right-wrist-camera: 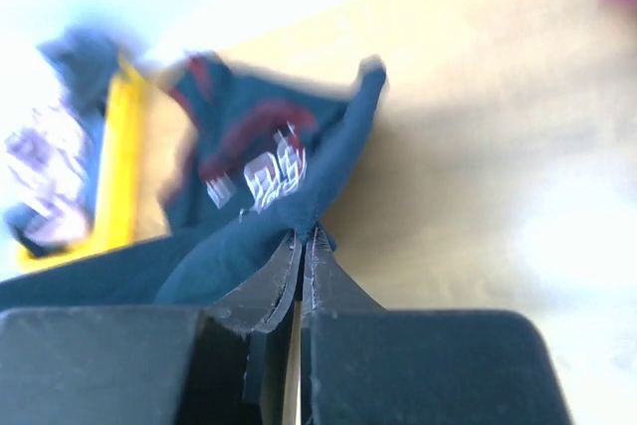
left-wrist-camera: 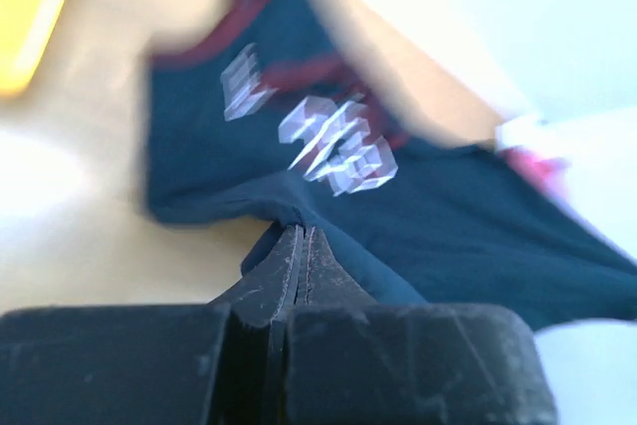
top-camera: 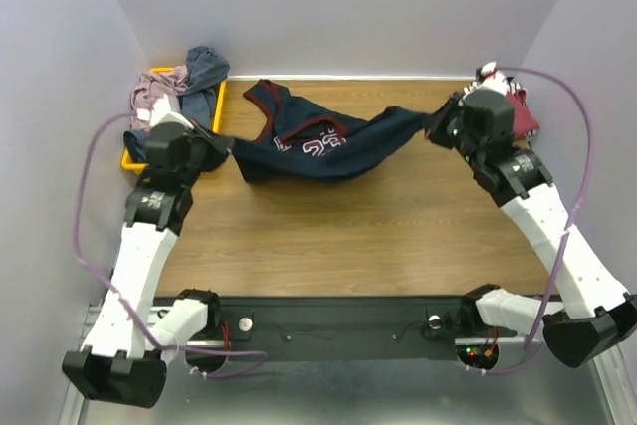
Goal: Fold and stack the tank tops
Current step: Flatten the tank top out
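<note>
The top view is evenly and softly lit from above and sharp across its whole width, with only faint shadows under the arms on the table point(top-camera: 348, 236). Both wrist views are badly smeared. The white numerals on the navy jersey point(left-wrist-camera: 299, 166) break into ghosted doubles, and the yellow tray point(right-wrist-camera: 117, 176) is a soft streak. Glare bleaches the wall and patches of the table to near white there.

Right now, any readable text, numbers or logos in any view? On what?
"23": white digits on the navy jersey, creased, clearest in the top view.
The smaller white print beside the digits: too blurred to read in any view.
Nothing else carries readable text.
</note>
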`<state>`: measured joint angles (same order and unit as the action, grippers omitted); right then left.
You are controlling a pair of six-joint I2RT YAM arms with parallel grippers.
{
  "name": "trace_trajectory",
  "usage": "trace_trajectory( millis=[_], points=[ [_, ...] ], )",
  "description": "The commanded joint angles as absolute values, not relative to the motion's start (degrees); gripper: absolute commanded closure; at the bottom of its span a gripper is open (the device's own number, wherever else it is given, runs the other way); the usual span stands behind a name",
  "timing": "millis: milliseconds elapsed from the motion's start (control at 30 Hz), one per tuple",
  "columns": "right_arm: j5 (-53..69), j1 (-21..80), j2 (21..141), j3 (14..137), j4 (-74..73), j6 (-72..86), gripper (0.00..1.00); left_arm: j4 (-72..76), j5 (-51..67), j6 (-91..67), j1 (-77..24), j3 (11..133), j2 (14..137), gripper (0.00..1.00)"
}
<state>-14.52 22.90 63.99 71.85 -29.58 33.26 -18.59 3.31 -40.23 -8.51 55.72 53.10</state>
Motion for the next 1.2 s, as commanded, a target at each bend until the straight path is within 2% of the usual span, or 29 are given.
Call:
trace_trajectory(
  millis=[0, 200, 333, 433, 667, 867, 1067, 1167],
  points=[
    [-19.8, 23.0, 67.0, 88.0, -29.6, 27.9, 1.00, -15.9, 5.3, -39.0, -8.3, 70.0, 50.1, 1.00],
    [-19.3, 23.0, 74.5, 115.7, -29.5, 23.3, 1.00, -13.2, 6.1, -41.4, -8.3, 92.1, 53.7, 1.00],
    [-18.1, 23.0, 78.6, 129.8, -29.6, 21.1, 1.00, -13.3, 6.0, -41.8, -8.3, 105.6, 56.4, 1.00],
    [-18.8, 23.0, 79.9, 135.2, -29.4, 19.4, 0.99, -13.1, 6.1, -42.1, -8.3, 110.5, 58.4, 1.00],
    [-18.8, 23.0, 79.9, 134.3, -25.6, 18.3, 1.00, -12.1, 5.5, -42.7, -8.3, 118.0, 63.5, 1.00],
    [-22.8, 23.0, 81.2, 129.4, -23.1, 16.3, 0.99, -7.1, 6.2, -44.6, -8.3, 112.7, 66.7, 1.00],
    [-23.5, 22.3, 90.4, 129.0, -18.9, 13.5, 0.99, -0.3, 6.9, -44.2, -8.3, 109.9, 74.6, 1.00],
    [-20.5, 19.3, 99.6, 136.7, -18.6, 13.8, 0.99, -0.4, 8.8, -43.6, -7.9, 115.6, 84.3, 1.00]
  ],
)
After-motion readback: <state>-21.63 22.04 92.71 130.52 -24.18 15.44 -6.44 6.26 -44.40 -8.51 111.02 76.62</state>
